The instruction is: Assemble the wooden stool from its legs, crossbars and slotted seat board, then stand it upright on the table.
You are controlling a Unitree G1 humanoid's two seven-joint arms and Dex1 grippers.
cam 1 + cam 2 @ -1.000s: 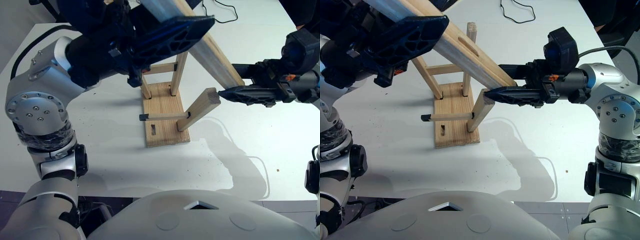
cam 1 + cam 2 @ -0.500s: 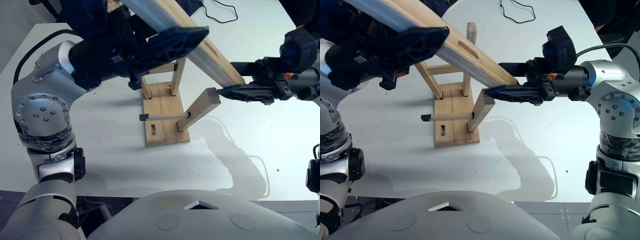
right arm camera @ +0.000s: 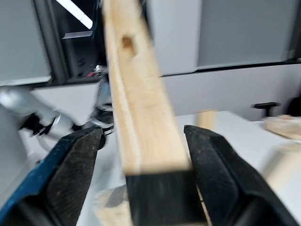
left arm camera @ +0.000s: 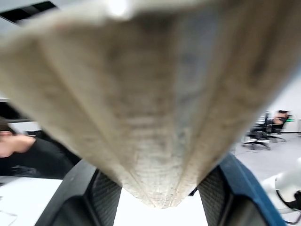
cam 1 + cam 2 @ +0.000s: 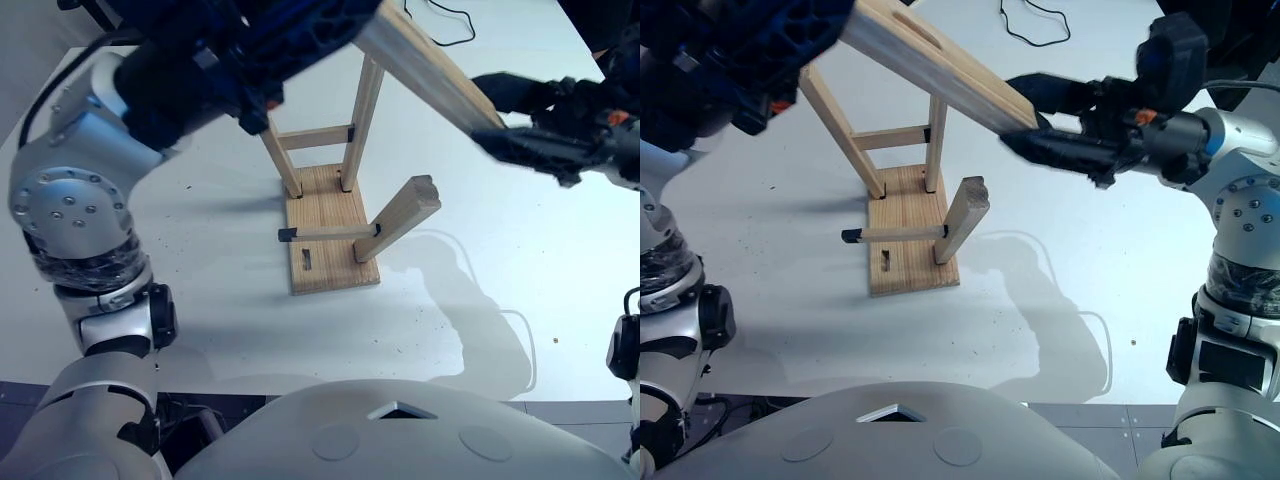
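**Slotted bar (image 5: 940, 65) held in the air above the board (image 5: 335, 272) by the left pincer alone.**

The board lies flat on the desk (image 5: 200, 300). Two far legs (image 5: 365, 110) stand in its far end, joined by the far crossbar (image 5: 315, 136). A tilted leg (image 5: 400, 215) rises from the board's near right corner. The near crossbar (image 5: 325, 234) runs from this leg leftward across the board to its left edge. The bar slants over the board's far end and descends toward the board's right. The left pincer (image 4: 157, 195) is clamped on the bar's high part, with wood pressed between both fingers. The right pincer (image 5: 1015, 117) is spread, its fingers astride the bar's low end with a gap showing on one side.
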